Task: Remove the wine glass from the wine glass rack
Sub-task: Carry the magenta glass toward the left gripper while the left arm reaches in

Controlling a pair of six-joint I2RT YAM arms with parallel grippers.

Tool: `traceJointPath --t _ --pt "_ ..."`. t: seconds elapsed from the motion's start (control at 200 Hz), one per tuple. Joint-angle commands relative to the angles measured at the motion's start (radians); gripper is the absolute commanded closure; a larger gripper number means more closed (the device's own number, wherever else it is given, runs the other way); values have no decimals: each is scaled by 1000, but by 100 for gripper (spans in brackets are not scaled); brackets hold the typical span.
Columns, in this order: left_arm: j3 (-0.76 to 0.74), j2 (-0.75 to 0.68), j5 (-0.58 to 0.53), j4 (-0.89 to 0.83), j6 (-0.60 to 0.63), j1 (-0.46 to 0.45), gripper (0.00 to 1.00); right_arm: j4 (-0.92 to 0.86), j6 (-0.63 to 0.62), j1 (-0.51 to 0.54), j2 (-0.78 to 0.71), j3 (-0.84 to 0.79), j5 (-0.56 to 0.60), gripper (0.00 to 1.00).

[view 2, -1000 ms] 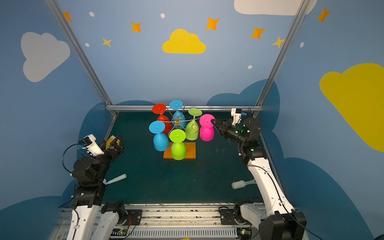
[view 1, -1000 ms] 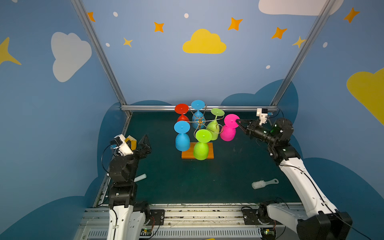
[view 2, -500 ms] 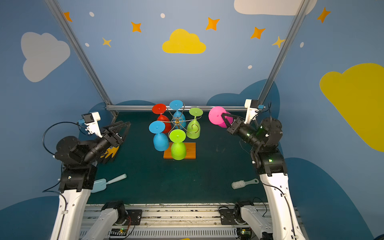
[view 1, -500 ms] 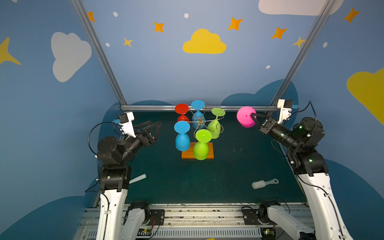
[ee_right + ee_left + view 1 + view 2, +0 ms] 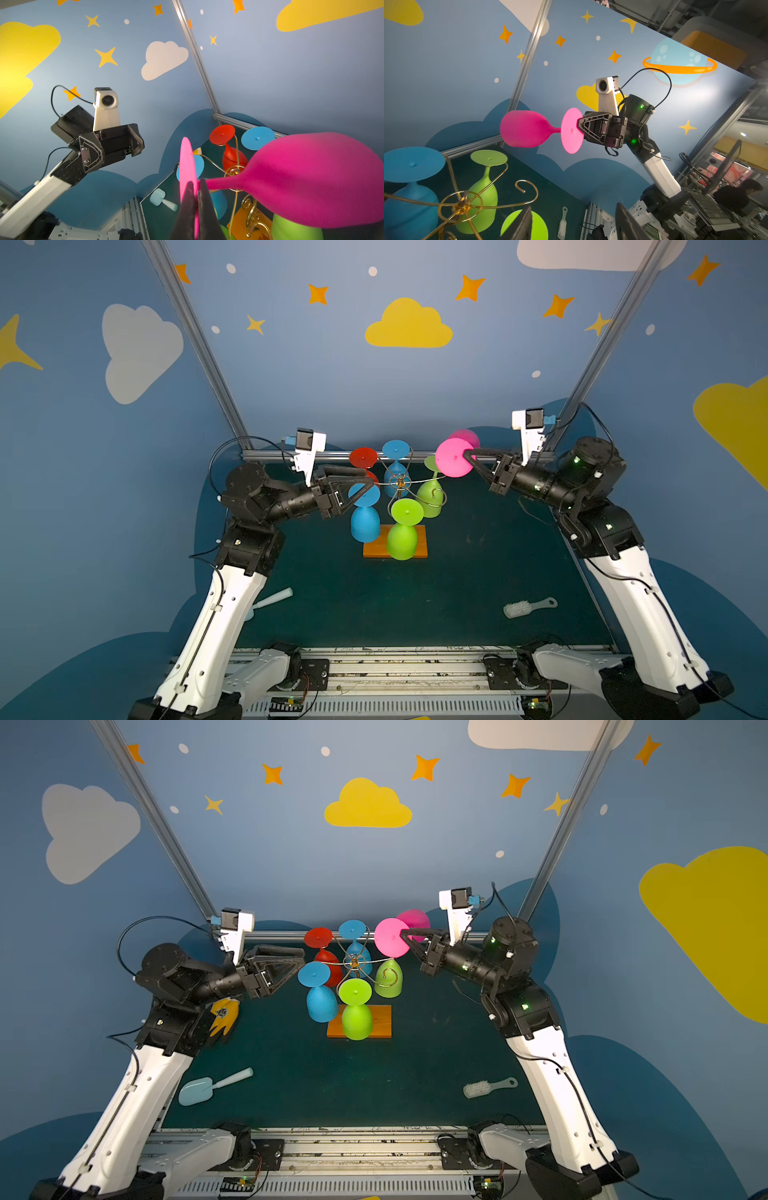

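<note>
Bench (image 5: 457, 593) front: bristly brush (image 5: 528, 608); pale scoop (image 5: 277, 597), blade hidden by L arm in a top view. Mid: wine glass rack (image 5: 382, 1022), thin gold wire curls, post hidden behind matte glasses, orange slab base. Left claw (image 5: 301, 959) gapes, empty. Right claw (image 5: 579, 125) pinches pink wine glass (image 5: 525, 131) by flat foot, sideways in air, off rack; bowl mostly hidden in both top views.

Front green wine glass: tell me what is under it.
Under the front green wine glass lies the rack's orange base. The bowl covers the base's middle and the post's foot, so whether rim touches wood cannot be seen.
</note>
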Motion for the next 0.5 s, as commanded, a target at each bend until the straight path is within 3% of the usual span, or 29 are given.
traceJointPath --t 0.0,0.496 --pt "39 30 -9 -8 46 -44 40 -15 -77 59 21 62 -1 100" --pt "78 94 -82 20 72 -116 44 -47 -169 257 132 151 46 100"
